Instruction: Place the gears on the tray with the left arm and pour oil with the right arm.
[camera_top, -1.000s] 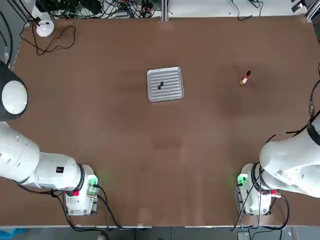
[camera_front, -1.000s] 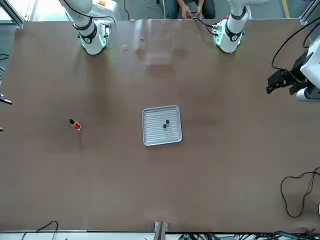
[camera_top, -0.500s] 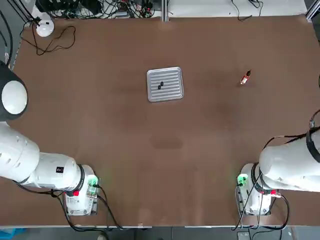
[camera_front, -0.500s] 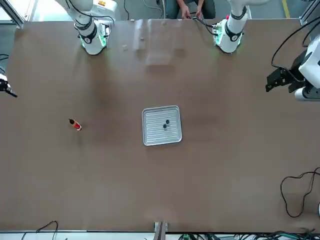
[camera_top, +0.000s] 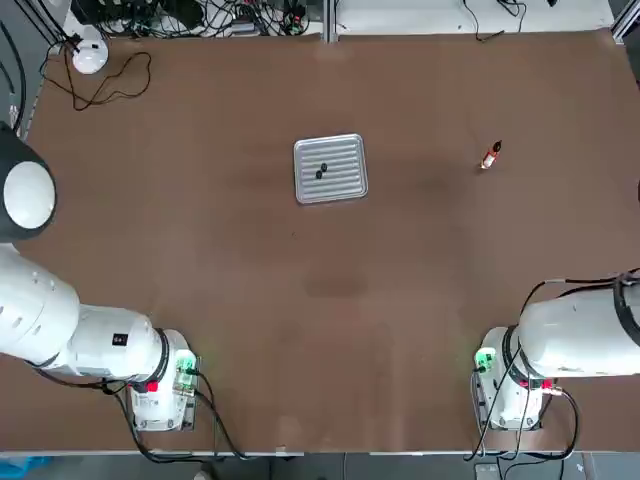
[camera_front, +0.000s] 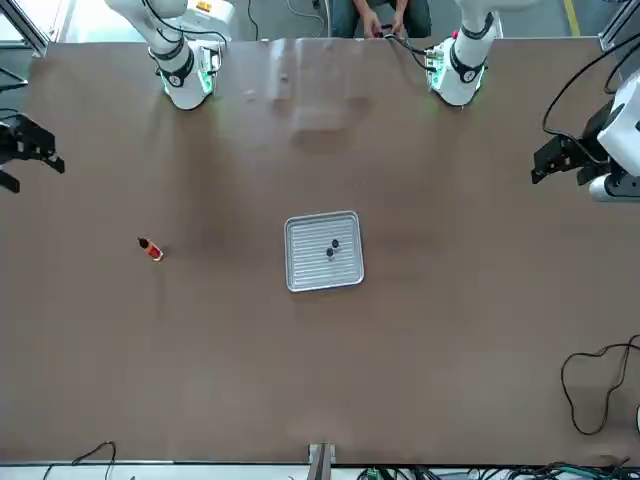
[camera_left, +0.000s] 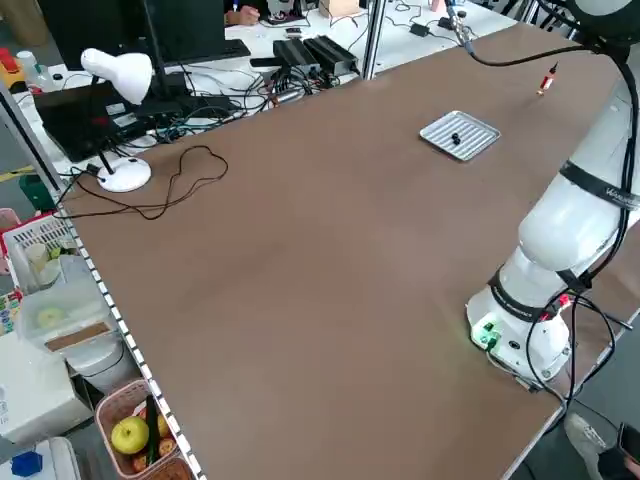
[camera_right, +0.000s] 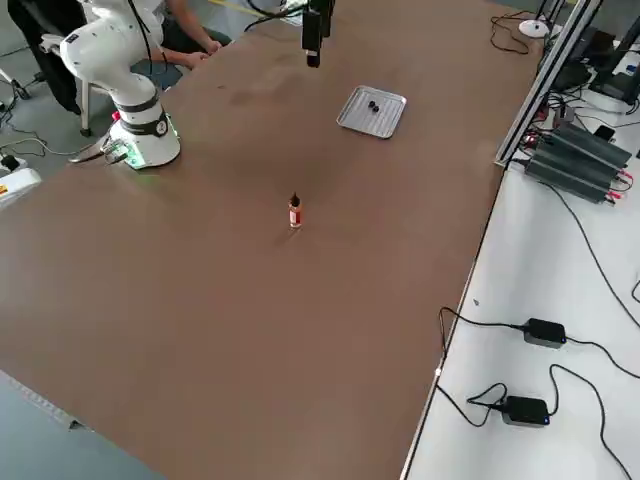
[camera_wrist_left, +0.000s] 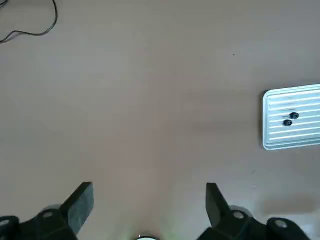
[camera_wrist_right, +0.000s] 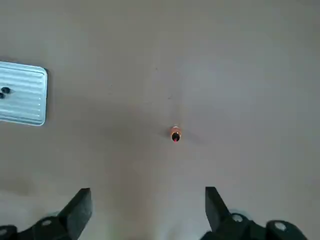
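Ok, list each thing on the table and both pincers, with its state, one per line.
gears: both lying on the tray, side by side.
tray: flat on the table.
oil: upright, alone on the table, untouched.
left pincer: open, empty, above bare table.
right pincer: open, empty, above the table, oil ahead.

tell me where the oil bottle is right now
In the top view the oil bottle stands upright on the bare table on the robot's right side, well apart from the tray at centre.

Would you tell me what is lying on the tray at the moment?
Two gears lie side by side on the tray, near its middle. Nothing else is on it, and nothing covers it.
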